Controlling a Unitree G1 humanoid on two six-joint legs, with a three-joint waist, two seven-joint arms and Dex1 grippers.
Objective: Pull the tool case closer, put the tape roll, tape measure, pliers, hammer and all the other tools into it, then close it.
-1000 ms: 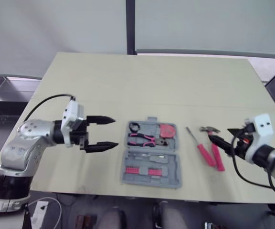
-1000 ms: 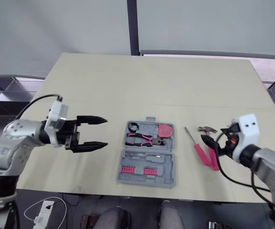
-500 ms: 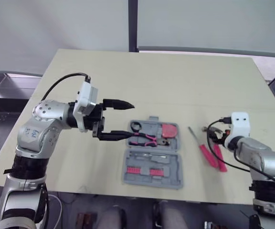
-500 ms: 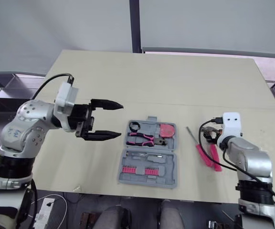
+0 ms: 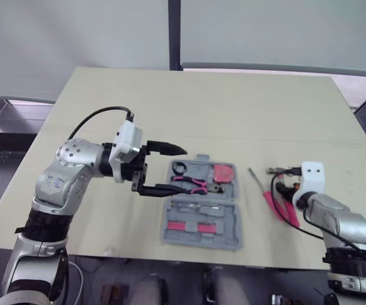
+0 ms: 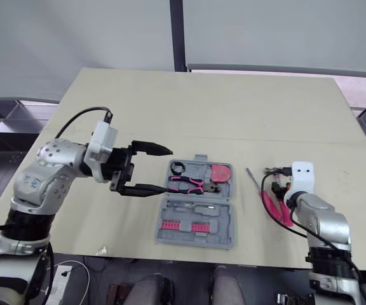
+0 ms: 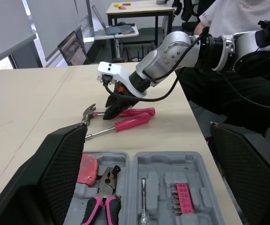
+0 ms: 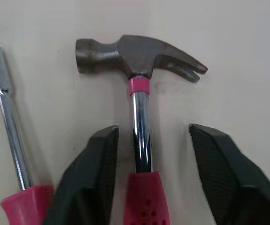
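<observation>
Beige table (image 5: pixel 234 108) carries the grey tool case (image 5: pixel 203 213), lying open near the front edge, with the left gripper (image 5: pixel 173 170) spread wide at its left side and the right gripper (image 8: pixel 153 136) parted astride the shaft of the hammer (image 8: pixel 137 56), beside a pink-handled screwdriver (image 8: pixel 8 122).

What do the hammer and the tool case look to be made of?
Hammer: the head looks like dark, dull steel with a worn matte surface. The shaft is bright polished metal, likely chromed, since it reflects. The grip appears to be pink plastic or rubber with small dimples.
Tool case: probably grey moulded plastic with a matte finish, judging by its shaped recesses and even colour.
</observation>
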